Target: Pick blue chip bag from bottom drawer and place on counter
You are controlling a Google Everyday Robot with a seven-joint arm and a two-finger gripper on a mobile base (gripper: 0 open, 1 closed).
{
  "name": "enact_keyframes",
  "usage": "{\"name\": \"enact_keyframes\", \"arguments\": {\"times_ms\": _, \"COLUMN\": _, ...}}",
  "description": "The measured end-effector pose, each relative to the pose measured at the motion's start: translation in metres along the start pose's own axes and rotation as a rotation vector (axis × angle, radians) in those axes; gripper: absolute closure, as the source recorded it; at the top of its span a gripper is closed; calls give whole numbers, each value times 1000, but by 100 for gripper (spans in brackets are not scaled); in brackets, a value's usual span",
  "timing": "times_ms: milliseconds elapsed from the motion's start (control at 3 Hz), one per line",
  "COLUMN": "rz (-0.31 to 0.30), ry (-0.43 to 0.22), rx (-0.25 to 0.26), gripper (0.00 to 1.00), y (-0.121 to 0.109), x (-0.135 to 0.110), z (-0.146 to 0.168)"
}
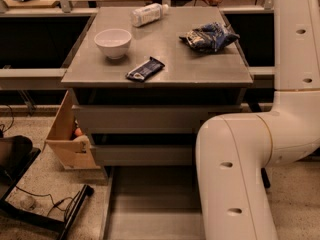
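The blue chip bag (209, 36) lies crumpled on the back right part of the grey counter (165, 71). The bottom drawer (150, 204) is pulled out at the foot of the cabinet, and the part of its floor that shows is bare. My white arm (250, 154) rises along the right side and leaves the picture at the top right. My gripper is out of view, so nothing shows of it near the bag.
On the counter stand a white bowl (113, 42), a flat dark snack-bar wrapper (145, 69) and a lying white bottle (148, 14). Two upper drawers (145, 119) are shut. A cardboard box (67, 134) and a black stand with cables (45, 209) are at the left.
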State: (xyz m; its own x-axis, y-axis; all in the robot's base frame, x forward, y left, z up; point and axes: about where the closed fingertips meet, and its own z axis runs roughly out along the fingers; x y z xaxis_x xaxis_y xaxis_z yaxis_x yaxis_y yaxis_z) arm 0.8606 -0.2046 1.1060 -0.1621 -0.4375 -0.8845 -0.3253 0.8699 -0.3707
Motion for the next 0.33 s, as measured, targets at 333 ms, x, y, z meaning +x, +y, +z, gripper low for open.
{"name": "enact_keyframes", "arguments": {"times_ms": 333, "rz": -57, "ry": 28, "rx": 48, "gripper": 0, "y": 10, "x": 2, "z": -10}}
